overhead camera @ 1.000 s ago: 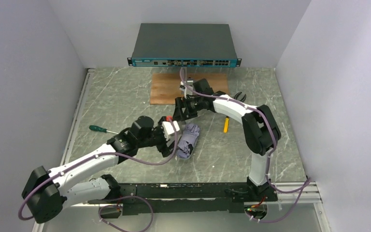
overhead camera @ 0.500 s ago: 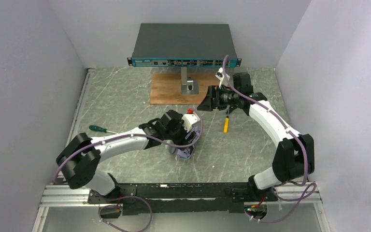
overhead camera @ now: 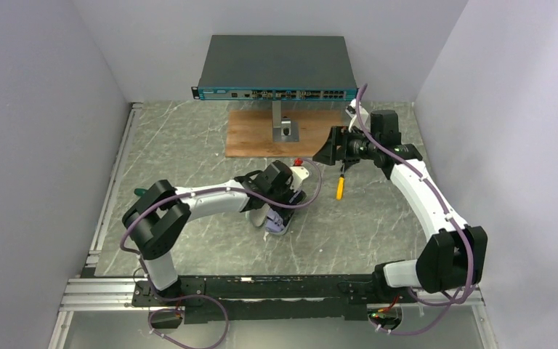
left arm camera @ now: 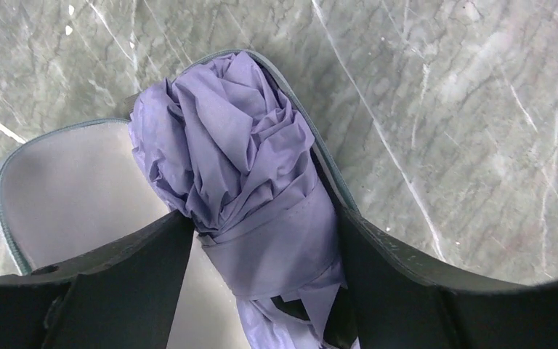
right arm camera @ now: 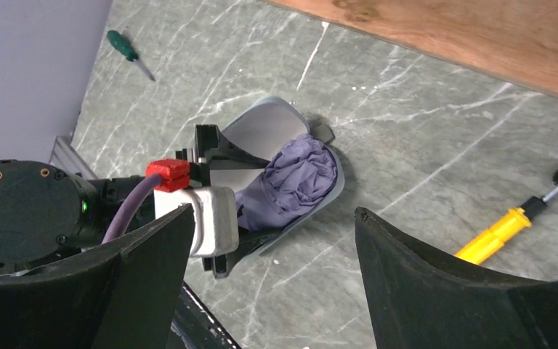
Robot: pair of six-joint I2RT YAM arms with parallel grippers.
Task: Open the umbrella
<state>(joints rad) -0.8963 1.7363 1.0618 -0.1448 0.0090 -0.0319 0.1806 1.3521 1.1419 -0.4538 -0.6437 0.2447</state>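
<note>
The umbrella (overhead camera: 277, 222) is folded, a lavender bundle with its strap wrapped round it. It lies in an open pale grey-green oval case (overhead camera: 267, 225) on the marble table. My left gripper (overhead camera: 279, 209) is open and straddles the umbrella. In the left wrist view its fingers (left arm camera: 138, 276) touch both sides of the strapped part of the umbrella (left arm camera: 240, 145), over the case (left arm camera: 58, 189). My right gripper (overhead camera: 330, 148) is open and empty, up off the table to the right. Its view shows the umbrella (right arm camera: 298, 178), the case (right arm camera: 261, 127) and my left gripper (right arm camera: 261, 200).
A network switch (overhead camera: 276, 69) stands at the back. A wooden board (overhead camera: 251, 134) with a metal bracket (overhead camera: 282, 128) lies before it. A yellow-handled screwdriver (overhead camera: 340, 187) lies right of the umbrella. A green screwdriver (right arm camera: 123, 43) lies far left. Walls close both sides.
My left arm has swung right and lowered its open gripper over the umbrella. My right arm has drawn back to the right, away from the umbrella.
</note>
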